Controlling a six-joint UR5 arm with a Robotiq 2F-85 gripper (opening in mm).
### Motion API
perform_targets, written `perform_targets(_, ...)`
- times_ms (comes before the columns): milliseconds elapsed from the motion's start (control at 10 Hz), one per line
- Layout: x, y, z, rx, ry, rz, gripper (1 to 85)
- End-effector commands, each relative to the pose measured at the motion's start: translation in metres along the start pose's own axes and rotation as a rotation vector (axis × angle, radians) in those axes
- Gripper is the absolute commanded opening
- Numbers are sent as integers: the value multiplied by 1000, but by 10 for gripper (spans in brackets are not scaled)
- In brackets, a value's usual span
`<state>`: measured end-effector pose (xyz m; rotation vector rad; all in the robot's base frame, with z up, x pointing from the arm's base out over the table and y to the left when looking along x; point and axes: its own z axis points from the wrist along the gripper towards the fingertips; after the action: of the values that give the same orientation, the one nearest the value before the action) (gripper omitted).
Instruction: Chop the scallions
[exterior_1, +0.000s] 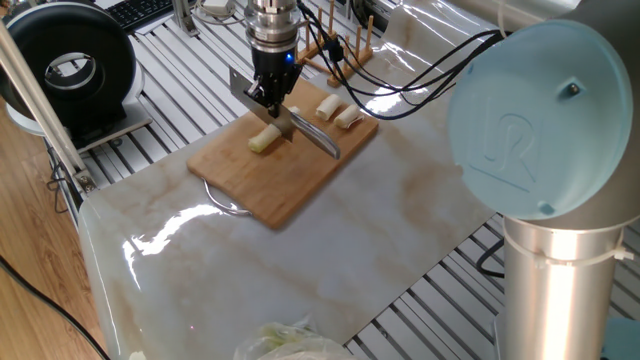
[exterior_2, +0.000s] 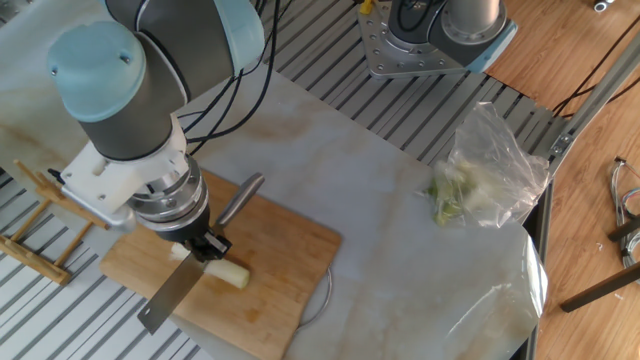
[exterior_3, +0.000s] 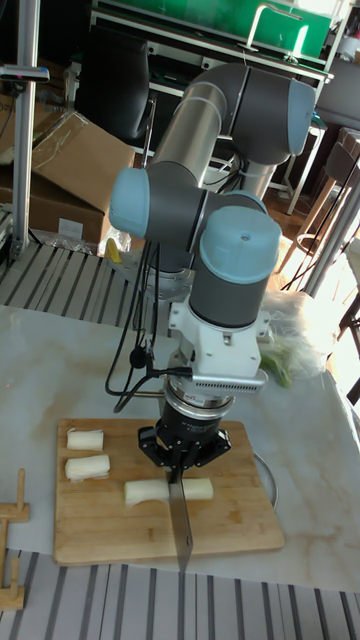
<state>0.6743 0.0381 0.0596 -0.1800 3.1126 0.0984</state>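
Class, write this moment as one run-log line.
claw: shut on knife | scallions: two chunks cut, long piece under blade | cutting board: on marble table

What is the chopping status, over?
Gripper shut on knife, blade over the long scallion piece. Two cut chunks at the cutting board end. Nothing blocking the blade.

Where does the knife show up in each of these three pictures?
One fixed view: the knife sits top centre, gripped by the jaws, lying over the stalk on the board.
The other fixed view: knife at lower left, blade pointing down-left off the board edge.
Tall fixed view: knife bottom centre, blade pointing straight down.
Shared landmark: the wooden cutting board under it.
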Motion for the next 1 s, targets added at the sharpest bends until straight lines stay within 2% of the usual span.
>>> perform_targets(0,11,-7,11,1,12,-3,13)
perform_targets(300,21,-11,-6,-4,91,0,13)
perform_targets(400,22,-14,-10,1,102,-3,13)
perform_targets(600,31,-10,-27,21,160,16,13)
perform_targets(700,30,-2,-24,23,150,30,13)
perform_targets(900,29,-6,-12,41,129,33,13)
